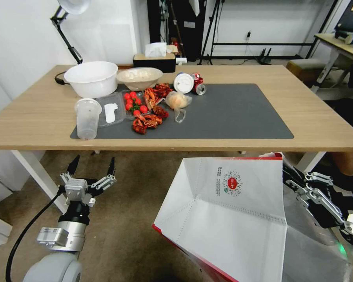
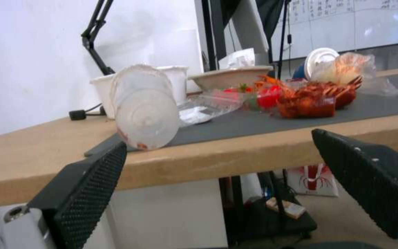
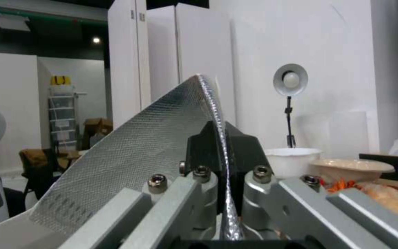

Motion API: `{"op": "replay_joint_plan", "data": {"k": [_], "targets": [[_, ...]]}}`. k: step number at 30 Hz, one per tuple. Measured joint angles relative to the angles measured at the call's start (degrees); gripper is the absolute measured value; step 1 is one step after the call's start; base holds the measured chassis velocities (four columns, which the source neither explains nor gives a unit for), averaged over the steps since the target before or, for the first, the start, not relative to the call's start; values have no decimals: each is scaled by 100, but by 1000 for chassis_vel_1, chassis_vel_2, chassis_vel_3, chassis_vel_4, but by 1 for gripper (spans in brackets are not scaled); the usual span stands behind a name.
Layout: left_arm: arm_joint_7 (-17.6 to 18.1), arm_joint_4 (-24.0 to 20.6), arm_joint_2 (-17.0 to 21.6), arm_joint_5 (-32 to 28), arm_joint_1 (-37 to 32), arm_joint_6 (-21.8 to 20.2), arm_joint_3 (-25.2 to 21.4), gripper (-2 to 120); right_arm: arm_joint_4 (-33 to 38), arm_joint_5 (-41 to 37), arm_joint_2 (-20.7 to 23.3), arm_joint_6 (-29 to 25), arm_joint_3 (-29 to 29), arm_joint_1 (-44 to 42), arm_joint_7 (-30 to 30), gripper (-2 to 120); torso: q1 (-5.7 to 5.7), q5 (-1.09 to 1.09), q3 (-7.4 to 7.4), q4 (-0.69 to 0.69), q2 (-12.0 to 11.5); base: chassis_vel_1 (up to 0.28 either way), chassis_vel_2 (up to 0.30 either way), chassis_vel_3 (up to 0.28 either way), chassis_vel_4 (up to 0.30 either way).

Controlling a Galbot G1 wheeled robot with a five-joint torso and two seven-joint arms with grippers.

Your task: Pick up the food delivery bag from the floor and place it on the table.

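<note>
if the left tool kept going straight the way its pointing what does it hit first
Probably the front edge of the table: the open left tool sits just below it, aimed there. The clear plastic cup lies just above that edge; depth is uncertain.

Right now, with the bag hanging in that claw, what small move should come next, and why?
Probably lift the bag a little higher. The right gripper is shut on its foil edge, and in the head view its top still sits below the table edge. It has to rise above that edge before going forward to the bare mat. The left gripper hangs open, apart.
</note>
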State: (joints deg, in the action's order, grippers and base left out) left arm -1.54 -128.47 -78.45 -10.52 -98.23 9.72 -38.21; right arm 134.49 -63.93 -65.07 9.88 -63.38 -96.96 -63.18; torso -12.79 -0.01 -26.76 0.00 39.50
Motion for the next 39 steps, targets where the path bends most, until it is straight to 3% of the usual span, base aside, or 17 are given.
{"op": "replay_joint_plan", "data": {"k": [39], "targets": [[-189, -116, 5, 54, -51, -255, -26, 100, -24, 29, -88, -64, -5, -37, -36, 0, -462, 0, -639, 0, 1102, 0, 0, 0, 0]]}}
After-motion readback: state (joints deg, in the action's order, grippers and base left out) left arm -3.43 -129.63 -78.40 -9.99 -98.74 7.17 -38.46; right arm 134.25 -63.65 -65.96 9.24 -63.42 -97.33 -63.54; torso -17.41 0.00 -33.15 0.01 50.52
